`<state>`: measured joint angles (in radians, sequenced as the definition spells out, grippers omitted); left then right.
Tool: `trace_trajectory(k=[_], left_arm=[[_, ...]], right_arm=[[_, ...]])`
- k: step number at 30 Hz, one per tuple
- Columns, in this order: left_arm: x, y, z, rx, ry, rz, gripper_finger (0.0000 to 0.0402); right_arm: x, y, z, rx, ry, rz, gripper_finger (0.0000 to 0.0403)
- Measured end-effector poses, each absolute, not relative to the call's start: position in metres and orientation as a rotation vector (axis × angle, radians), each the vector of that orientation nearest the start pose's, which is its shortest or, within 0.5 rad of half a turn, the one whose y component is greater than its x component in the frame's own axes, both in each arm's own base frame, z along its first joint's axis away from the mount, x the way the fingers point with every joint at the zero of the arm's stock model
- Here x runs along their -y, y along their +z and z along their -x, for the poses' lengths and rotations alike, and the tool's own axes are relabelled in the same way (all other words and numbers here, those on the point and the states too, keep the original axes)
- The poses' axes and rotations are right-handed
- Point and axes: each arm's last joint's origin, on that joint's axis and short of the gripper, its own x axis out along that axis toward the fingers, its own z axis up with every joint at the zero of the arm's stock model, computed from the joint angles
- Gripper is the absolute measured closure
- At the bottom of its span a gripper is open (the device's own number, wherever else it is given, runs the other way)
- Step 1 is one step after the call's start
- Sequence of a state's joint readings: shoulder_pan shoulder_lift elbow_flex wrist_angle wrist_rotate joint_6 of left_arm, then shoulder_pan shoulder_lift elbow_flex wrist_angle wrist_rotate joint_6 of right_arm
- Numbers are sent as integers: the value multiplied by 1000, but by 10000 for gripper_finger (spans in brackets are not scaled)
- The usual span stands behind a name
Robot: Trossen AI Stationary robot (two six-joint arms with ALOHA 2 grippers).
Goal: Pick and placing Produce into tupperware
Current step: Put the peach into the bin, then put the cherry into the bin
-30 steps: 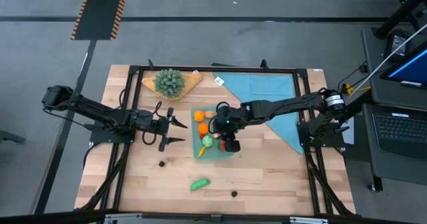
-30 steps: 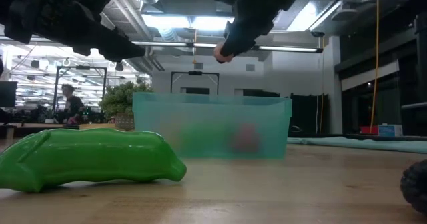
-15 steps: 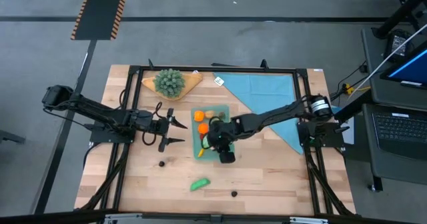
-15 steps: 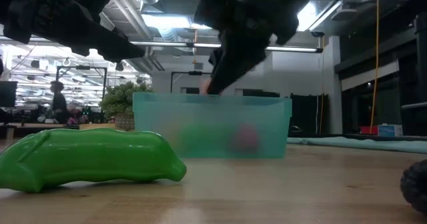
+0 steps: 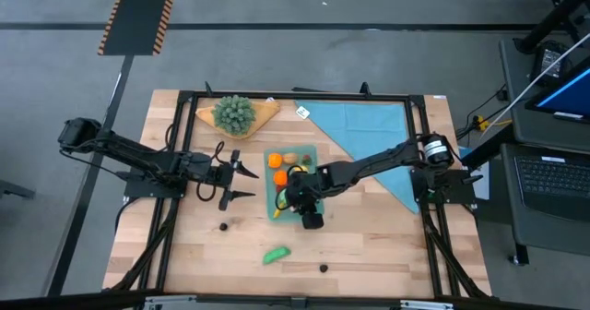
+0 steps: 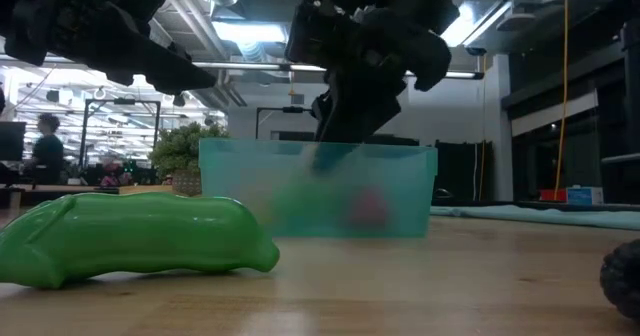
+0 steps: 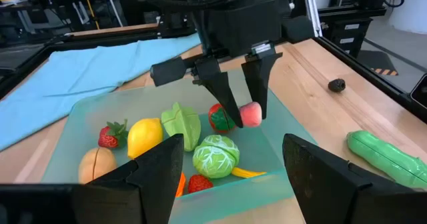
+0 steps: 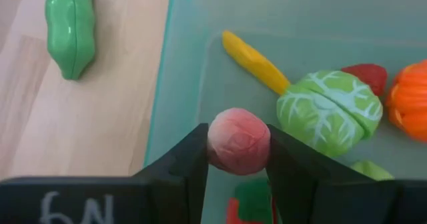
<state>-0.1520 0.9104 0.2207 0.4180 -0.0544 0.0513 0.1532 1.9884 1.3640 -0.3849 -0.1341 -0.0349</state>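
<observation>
The tupperware (image 5: 316,153) is a translucent teal box at mid table, also plain in the low view (image 6: 400,191). In it lie a lemon (image 7: 144,137), a green cabbage (image 7: 215,155), strawberries and an orange piece. My right gripper (image 7: 241,115) reaches down into it, shut on a pink round fruit (image 8: 238,141). My left gripper (image 5: 241,182) waits open to the left of the box. A green pea pod (image 5: 275,254) and two small dark pieces (image 5: 222,225) (image 5: 324,268) rest on the wood. My right gripper pinches the pink fruit by two opposite sides (image 8: 215,144) between its two fingers (image 8: 190,161), at their free ends. The fingers slant down from the table's right side. The fruit hangs at about rim height over the box's near part, apart from the other pieces.
A bushy green bunch (image 5: 234,113) sits on a tan board at the far left. A light-blue cloth (image 5: 369,130) covers the far right. Black frame rails (image 5: 277,96) run round the table. People show in the room behind (image 6: 45,151).
My right gripper has come down and toward the table's near left, from above the tupperware to its rim, carrying the pink fruit between its fingers. My left gripper has kept still.
</observation>
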Motion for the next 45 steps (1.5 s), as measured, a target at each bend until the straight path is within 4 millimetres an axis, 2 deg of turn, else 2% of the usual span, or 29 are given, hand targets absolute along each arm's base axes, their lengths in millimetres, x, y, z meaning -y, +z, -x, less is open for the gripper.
trace_trajectory(k=[8, 20, 27, 29, 37, 39, 45], left_arm=[[25, 175, -176, -282, -102, -64, 154], [25, 174, -176, -290, -102, -63, 154], [25, 178, -176, -267, -99, -40, 154], [25, 180, -175, -255, -98, -28, 154], [24, 197, -165, -143, -96, 21, 154], [23, 201, -163, -116, -95, 60, 154], [23, 204, -159, -115, -88, 198, 154]], right_arm=[[-67, 168, -408, -1000, 278, 37, 262], [-67, 169, -408, -992, 279, 40, 213], [-66, 173, -406, -1006, 258, 2, 213], [-65, 181, -404, -989, 262, 12, 214], [-58, 235, -386, -866, 274, 62, 214], [-57, 238, -381, -837, 279, 75, 214], [-54, 228, -360, -810, 261, 65, 215]])
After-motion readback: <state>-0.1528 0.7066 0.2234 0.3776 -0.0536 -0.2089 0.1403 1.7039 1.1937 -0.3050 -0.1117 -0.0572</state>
